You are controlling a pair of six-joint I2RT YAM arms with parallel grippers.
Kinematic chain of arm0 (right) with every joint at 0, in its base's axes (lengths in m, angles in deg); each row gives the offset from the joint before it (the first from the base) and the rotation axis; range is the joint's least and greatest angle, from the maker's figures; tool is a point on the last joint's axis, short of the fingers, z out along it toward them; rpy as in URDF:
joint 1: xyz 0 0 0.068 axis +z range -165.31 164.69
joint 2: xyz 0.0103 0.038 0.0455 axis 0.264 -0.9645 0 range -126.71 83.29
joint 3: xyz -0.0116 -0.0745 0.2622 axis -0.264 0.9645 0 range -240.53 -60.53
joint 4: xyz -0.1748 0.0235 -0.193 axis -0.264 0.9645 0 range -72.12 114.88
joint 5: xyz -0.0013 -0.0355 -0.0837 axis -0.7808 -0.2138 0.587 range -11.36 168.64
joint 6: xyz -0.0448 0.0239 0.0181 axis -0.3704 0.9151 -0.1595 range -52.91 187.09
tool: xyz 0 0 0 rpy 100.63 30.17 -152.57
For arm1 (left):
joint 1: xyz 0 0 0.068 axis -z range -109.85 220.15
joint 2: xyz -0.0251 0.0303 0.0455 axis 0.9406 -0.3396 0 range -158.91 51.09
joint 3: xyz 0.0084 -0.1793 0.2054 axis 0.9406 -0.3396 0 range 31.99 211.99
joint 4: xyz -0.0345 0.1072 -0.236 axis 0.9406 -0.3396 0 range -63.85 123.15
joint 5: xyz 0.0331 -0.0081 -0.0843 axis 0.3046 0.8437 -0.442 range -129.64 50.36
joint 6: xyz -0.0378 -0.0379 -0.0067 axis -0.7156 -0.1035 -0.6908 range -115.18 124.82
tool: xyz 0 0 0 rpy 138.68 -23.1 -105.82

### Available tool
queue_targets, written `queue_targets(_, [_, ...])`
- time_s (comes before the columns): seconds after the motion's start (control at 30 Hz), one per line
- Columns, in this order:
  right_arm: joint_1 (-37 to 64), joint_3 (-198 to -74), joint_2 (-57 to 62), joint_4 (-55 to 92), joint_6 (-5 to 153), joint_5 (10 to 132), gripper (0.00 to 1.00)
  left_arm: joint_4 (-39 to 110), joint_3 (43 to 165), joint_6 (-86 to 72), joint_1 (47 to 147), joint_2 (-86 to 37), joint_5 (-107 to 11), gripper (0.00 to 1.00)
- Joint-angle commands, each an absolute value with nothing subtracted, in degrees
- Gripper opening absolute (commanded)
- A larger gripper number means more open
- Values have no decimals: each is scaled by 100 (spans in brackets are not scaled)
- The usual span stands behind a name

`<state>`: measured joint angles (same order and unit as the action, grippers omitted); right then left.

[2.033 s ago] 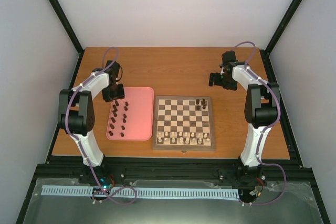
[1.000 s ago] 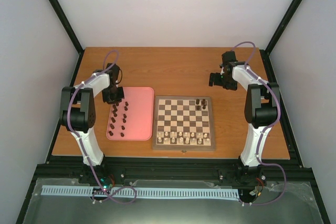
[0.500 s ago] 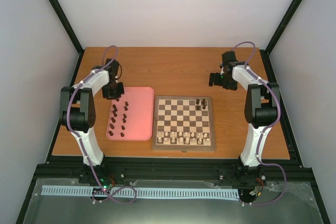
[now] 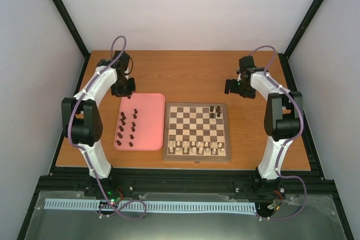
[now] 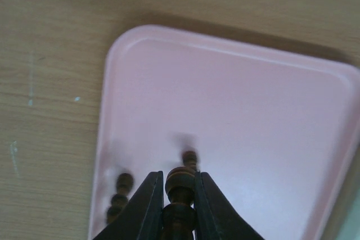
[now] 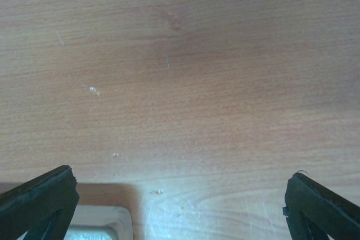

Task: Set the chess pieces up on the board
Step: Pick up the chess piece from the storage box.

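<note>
Grips one dark piece [image 5: 180, 182] in the left gripper [image 4: 123, 89] near the tray's [image 4: 151, 117] far edge. Holds the right gripper [image 4: 235, 87] spread wide over the table [image 4: 180, 71] beyond the board [image 4: 197, 157]. Shows more chess pieces [image 4: 131, 135] on the tray, many on the board.

My left pincer [image 5: 179, 177] has matte black fingers [image 5: 147, 209]. The dark brown, almost black turned wooden chess piece [image 5: 180, 186] they hold has a lighter brown gleam on its knob. Beneath lies the pale pink rounded plastic tray [image 5: 242, 111], plain and unpatterned, with more dark brown pieces [image 5: 120, 190] just left of my fingers. Beyond it is the orange-brown wood-grain tabletop [image 5: 50, 54], flecked with small pale marks. To my right, the square wooden chessboard [image 4: 167, 133] is checkered light tan and dark brown inside a plain tan border, and it carries cream-white pieces [image 4: 194, 149]. My right pincer [image 6: 180, 175] is black too.
</note>
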<state>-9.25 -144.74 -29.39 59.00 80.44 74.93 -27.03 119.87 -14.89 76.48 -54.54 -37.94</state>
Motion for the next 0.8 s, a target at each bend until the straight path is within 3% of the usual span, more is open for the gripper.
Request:
queue_targets(0.0, [-881, -14207, -2518, 5884, 8111, 7517, 100, -3255, 12757, -1660, 8282, -5580, -3856, 3])
queue_targets(0.77, [-881, -14199, -2384, 5898, 8060, 7478, 100, -4120, 15596, -1800, 10855, -7663, -4103, 1])
